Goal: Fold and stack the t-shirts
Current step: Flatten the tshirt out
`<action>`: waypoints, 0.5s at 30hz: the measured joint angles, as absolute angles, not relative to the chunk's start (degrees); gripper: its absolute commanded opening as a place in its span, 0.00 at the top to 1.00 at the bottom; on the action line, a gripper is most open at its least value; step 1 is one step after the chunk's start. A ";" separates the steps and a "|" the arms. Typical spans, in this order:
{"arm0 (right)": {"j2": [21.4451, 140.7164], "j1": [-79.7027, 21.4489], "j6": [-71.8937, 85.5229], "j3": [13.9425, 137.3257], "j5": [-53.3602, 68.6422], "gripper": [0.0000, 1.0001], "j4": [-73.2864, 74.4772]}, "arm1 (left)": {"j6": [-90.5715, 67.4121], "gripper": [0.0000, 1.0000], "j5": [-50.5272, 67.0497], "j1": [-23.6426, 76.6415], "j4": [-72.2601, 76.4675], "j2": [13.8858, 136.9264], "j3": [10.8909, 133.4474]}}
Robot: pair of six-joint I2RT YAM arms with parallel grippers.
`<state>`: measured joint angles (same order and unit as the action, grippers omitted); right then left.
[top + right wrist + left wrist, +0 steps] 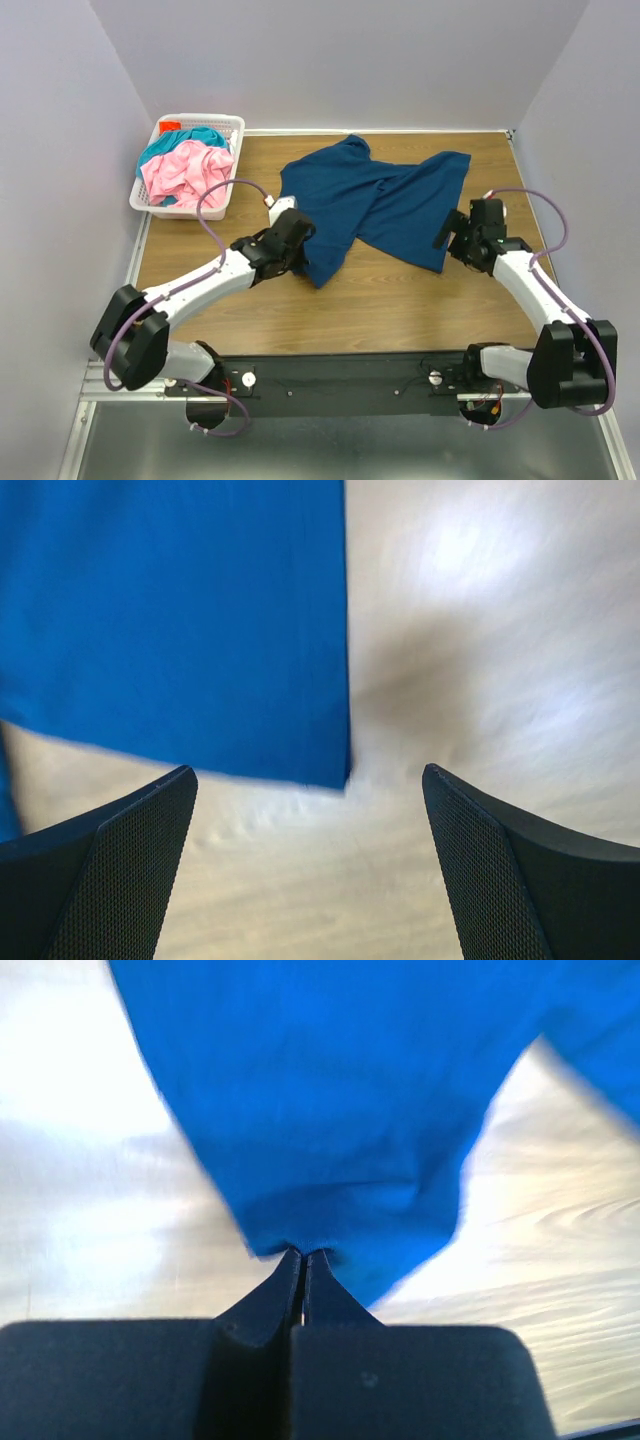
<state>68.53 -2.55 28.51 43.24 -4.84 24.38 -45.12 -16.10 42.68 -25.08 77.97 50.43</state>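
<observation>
My left gripper (303,1257) pinches the blue shirt (385,205) by a hidden corner at 8 o'clock; my right gripper (308,780) gapes wide at 3. Pink shirt (185,172) and teal shirt (190,137) tangle in the basket (232,125) at 10. Wooden table (400,310), lilac walls (330,60).

Left arm (200,285) stretched forward, jaws pressed together, right arm (525,280) stretched forward, jaws spread wide
</observation>
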 measured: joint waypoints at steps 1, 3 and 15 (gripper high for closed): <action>68.93 -3.68 29.04 42.02 -4.75 0.01 24.93 | -44.71 1.00 -16.08 41.78 -23.66 76.84 50.43; 69.91 -5.67 30.09 40.75 -4.78 0.03 25.91 | -43.48 1.00 -15.88 40.82 -21.30 75.59 50.43; 79.05 -9.76 35.20 39.59 -5.30 0.34 24.99 | -40.25 1.00 -12.69 37.93 -14.55 75.55 48.75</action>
